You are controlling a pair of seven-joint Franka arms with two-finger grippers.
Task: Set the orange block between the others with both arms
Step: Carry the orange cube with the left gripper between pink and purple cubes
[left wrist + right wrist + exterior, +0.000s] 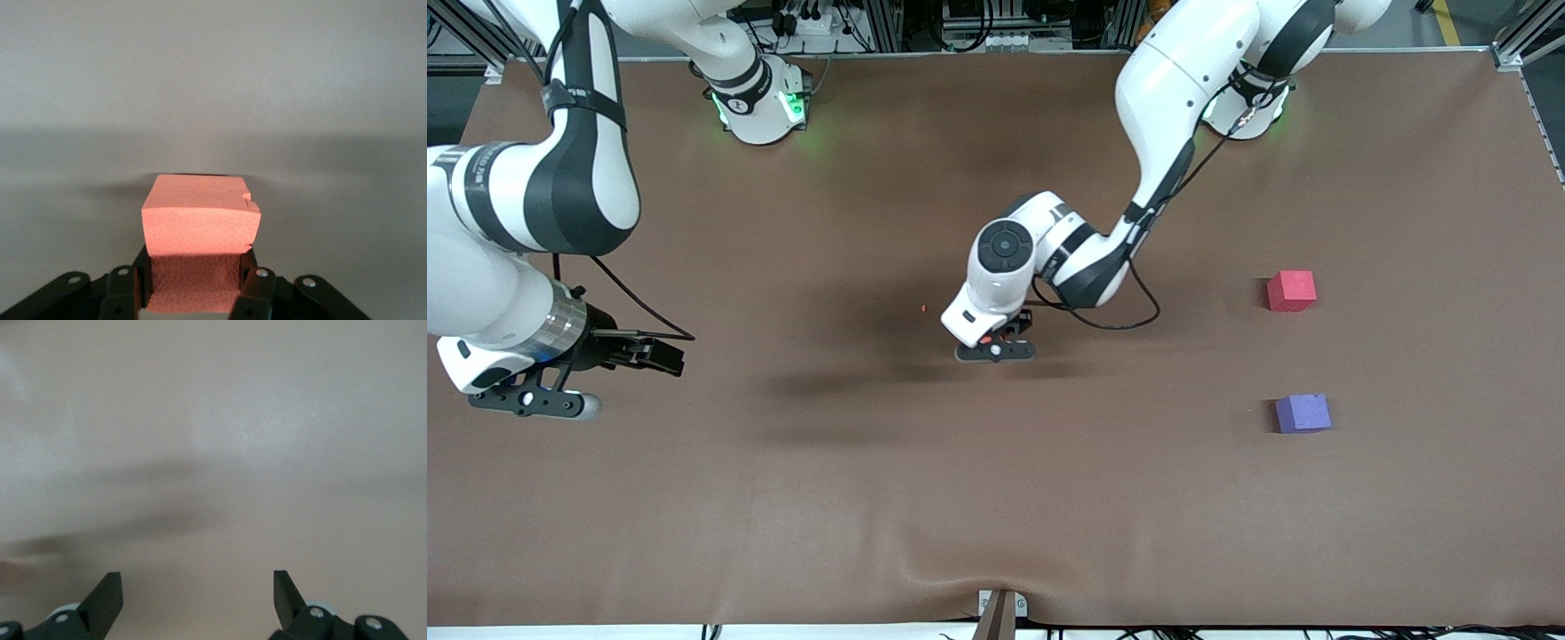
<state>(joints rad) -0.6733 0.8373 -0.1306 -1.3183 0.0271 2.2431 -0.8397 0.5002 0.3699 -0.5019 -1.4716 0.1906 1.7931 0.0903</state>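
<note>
The orange block [200, 207] sits between the fingers of my left gripper [198, 265], which is shut on it. In the front view that left gripper [996, 345] is down low over the middle of the table, and only a sliver of the orange block [985, 339] shows under the hand. The red-pink cube [1291, 291] and the purple-blue cube [1303, 413] rest on the table toward the left arm's end, the purple-blue one nearer the front camera, with a gap between them. My right gripper [669, 357] hangs open and empty over the right arm's end [197, 587].
A brown mat [871, 462] covers the table, with a ripple at its front edge by a clamp [1000, 612]. The left arm's black cable [1129, 320] loops low beside its wrist. A tiny red speck [923, 308] lies near the middle.
</note>
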